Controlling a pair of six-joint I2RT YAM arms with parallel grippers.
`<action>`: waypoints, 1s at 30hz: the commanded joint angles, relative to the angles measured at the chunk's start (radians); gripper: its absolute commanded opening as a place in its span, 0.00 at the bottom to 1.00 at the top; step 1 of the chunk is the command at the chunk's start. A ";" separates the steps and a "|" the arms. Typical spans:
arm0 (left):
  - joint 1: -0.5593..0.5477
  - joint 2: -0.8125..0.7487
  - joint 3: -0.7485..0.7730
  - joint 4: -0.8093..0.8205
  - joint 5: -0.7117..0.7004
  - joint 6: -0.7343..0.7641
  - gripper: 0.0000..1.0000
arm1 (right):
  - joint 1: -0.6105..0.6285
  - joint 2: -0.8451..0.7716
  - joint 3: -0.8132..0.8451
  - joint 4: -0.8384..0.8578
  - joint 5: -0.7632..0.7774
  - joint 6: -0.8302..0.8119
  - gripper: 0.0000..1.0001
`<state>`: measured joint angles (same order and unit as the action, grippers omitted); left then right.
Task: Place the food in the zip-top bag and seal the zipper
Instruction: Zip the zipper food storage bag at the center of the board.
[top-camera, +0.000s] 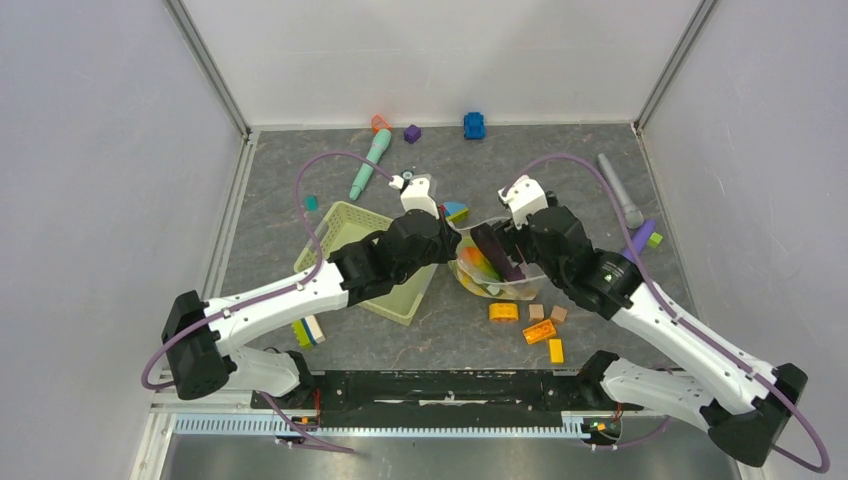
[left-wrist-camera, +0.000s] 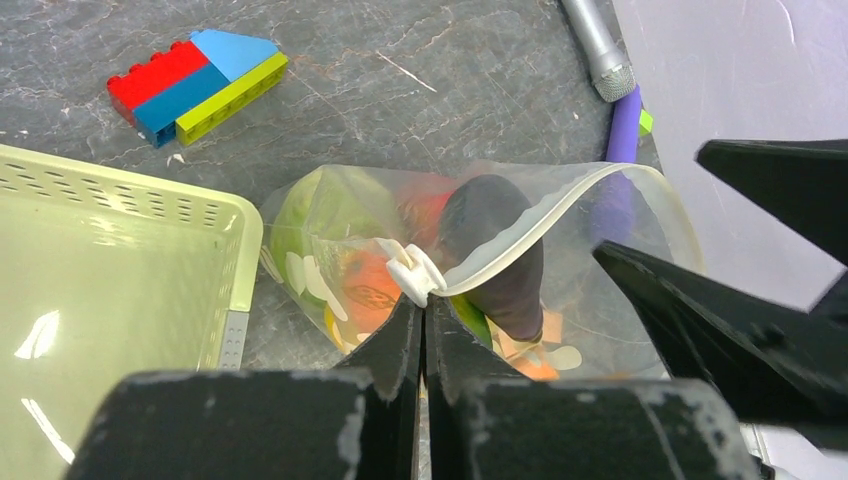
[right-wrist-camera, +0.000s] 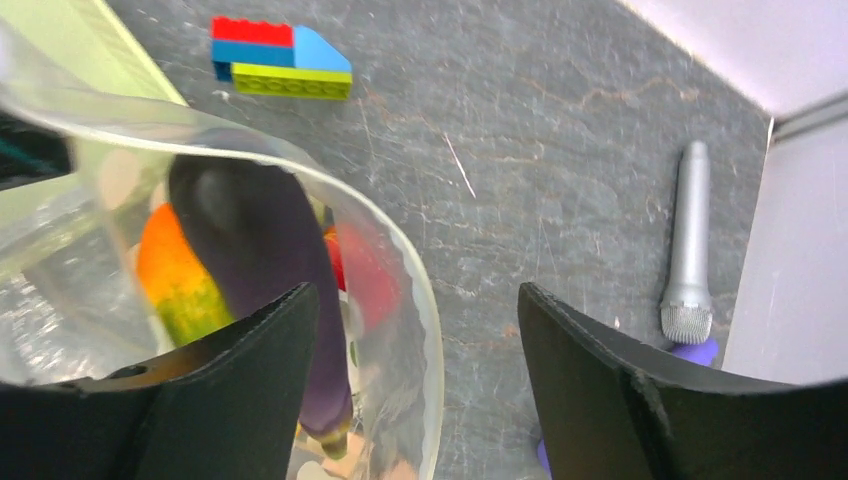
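Four toy foods show through the clear zip-top bag (top-camera: 490, 268), which lies near the middle of the table, just at 3 o'clock of the pale green basket (top-camera: 338, 225). From my left wrist I see a dark purple eggplant (left-wrist-camera: 500, 255) standing tallest, an orange-green mango (left-wrist-camera: 368, 288) at its 9 o'clock, a red tomato (left-wrist-camera: 430, 208) behind and a pale green cabbage (left-wrist-camera: 325, 212) at the far left. White dots speckle the floppy film. The zipper (left-wrist-camera: 535, 222) is unsealed: its whitish strip arcs away toward 2 o'clock and loops round a gaping mouth. My left gripper (left-wrist-camera: 422, 318) has its fingers pressed together, pinching the zipper right below the white slider (left-wrist-camera: 413, 275) at the strip's end. My right gripper (right-wrist-camera: 415, 300) is moving, its closing jaws still wide apart, holding nothing. The curved rim of the bag passes between its fingers, with the eggplant beside the left one; I cannot tell whether either finger touches the film.
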<state>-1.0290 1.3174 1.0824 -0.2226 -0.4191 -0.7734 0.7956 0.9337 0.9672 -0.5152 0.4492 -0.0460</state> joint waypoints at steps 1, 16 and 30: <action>0.004 0.009 0.050 0.035 -0.044 0.003 0.05 | -0.069 0.060 0.011 0.004 0.008 0.011 0.69; 0.060 -0.227 -0.152 0.206 0.094 0.648 1.00 | -0.178 0.046 -0.044 0.137 -0.184 -0.040 0.00; 0.436 -0.141 -0.295 0.468 0.982 0.954 1.00 | -0.213 0.071 -0.050 0.143 -0.275 -0.061 0.00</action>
<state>-0.6174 1.0920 0.7464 0.1070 0.2878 0.0780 0.5869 1.0004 0.9192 -0.4118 0.2008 -0.0921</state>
